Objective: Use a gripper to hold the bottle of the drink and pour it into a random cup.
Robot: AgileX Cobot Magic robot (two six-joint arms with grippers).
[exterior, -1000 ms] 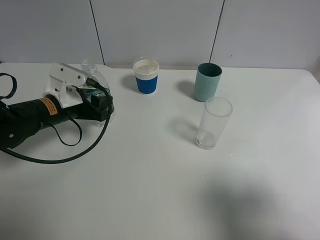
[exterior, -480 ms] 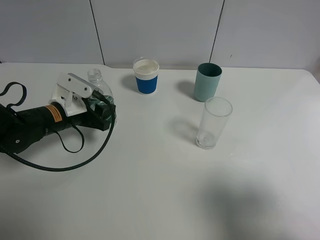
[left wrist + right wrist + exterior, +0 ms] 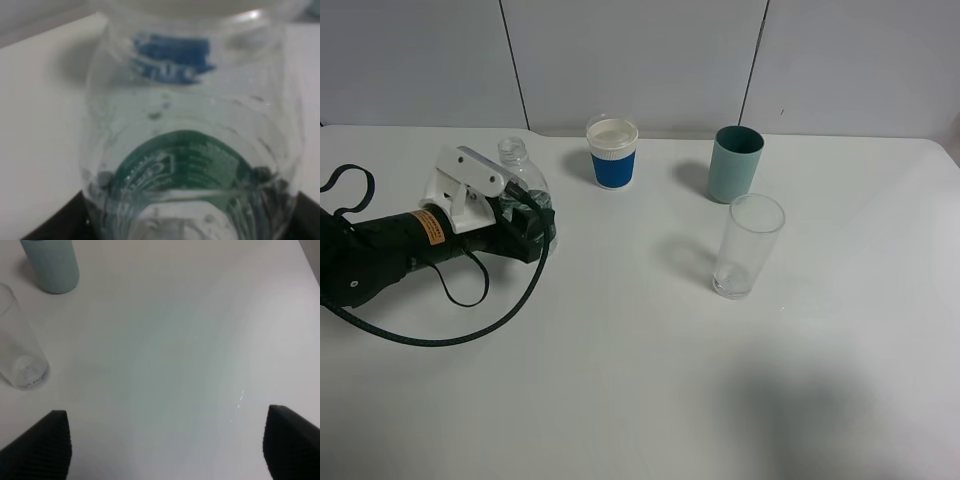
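Start at the far left of the desk (image 3: 620, 380): your left gripper (image 3: 532, 222) lies low and nearly level, its black body pointing right, with the bottle (image 3: 520, 178) at its tip. The fingers are narrowed onto the bottle's lower body. In the left wrist view the clear bottle fills the frame, with its green label low between the dark finger edges, so you are holding it, and the bottle (image 3: 192, 150) is as close as it can be. The bottle stands roughly upright, neck uppermost and open, with no cap visible. The drink (image 3: 190, 200) shows as clear liquid low in the bottle.

The cup (image 3: 613, 153), white with a blue band, stands to the right of the bottle and further back on the desk, near but apart from it. Through the clear plastic in the wrist view you can see its blue band straight ahead beyond the bottle. The next move would likely mean letting go of the bottle where it stands, then drawing the left gripper back left.

Further right stand the teal cup (image 3: 734, 163) and the tall glass (image 3: 748, 246), well apart from the bottle.

Your right gripper (image 3: 165, 450) hangs over bare desk on the right side with its fingers spread wide, holding nothing. The left arm is plainly the nearer one.
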